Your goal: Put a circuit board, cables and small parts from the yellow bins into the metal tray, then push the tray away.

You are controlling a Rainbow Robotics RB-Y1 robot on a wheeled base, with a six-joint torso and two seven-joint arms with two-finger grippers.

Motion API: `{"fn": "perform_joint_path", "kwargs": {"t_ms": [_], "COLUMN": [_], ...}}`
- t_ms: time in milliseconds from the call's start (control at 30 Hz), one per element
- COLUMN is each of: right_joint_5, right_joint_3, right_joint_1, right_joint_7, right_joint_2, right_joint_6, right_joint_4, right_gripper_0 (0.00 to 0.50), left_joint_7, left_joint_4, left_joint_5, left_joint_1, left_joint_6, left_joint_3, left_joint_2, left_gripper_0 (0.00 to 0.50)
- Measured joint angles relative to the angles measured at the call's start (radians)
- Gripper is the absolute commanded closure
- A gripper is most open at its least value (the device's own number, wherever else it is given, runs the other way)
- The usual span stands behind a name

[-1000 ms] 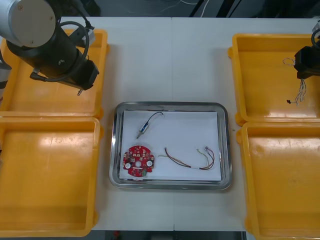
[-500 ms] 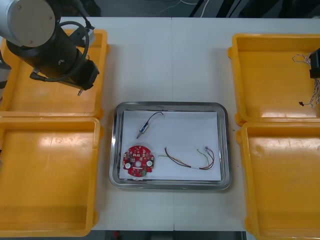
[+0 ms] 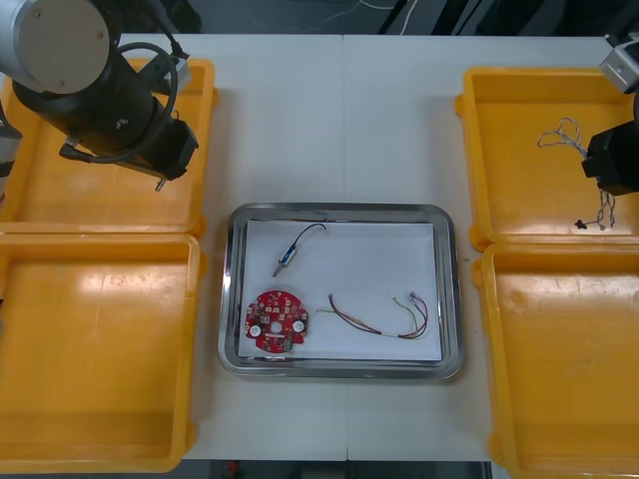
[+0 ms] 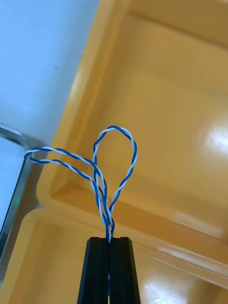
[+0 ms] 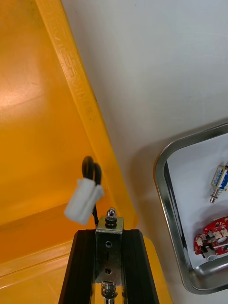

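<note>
The twisted blue and white cable (image 4: 109, 225) hangs pinched in the right gripper (image 4: 109, 239), whose black fingers are closed tight on it, above the far yellow plastic bin (image 3: 519, 160) to the right of the shiny metal tray (image 3: 339, 212). Left of the tray, over the other far yellow bin (image 3: 60, 195), the left gripper (image 5: 109, 232) clamps a small metal part (image 5: 109, 247). Inside the tray lie a round red circuit board (image 3: 278, 321) and a red and yellow cable (image 3: 379, 317).
</note>
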Motion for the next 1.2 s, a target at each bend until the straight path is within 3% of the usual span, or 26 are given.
{"fn": "perform_joint_path", "kwargs": {"t_ms": [367, 600, 867, 1200], "right_joint_5": [-0.164, -0.159, -0.11, -0.078], "right_joint_3": [0.197, 0.386, 0.62, 0.765], "right_joint_1": [0.007, -0.008, -0.14, -0.276], "right_joint_7": [0.04, 0.075, 0.105, 0.161], "right_joint_2": [-0.101, -0.119, -0.112, -0.043], "right_joint_6": [0.0, 0.0, 0.0, -0.041], "right_joint_4": [-0.177, -0.259, -0.258, -0.117], "right_gripper_0": [0.5, 0.5, 0.5, 0.5], "left_joint_7": [0.0, 0.0, 0.0, 0.0], "left_joint_4": [0.0, 0.0, 0.0, 0.0], "left_joint_5": [0.0, 0.0, 0.001, 0.003], "left_joint_1": [0.001, 0.002, 0.002, 0.002], "left_joint_6": [0.0, 0.0, 0.004, 0.005], "left_joint_3": [0.0, 0.001, 0.006, 0.006], "left_joint_2": [0.0, 0.0, 0.0, 0.0], "left_gripper_0": [0.498, 0.498, 0.497, 0.5]}}
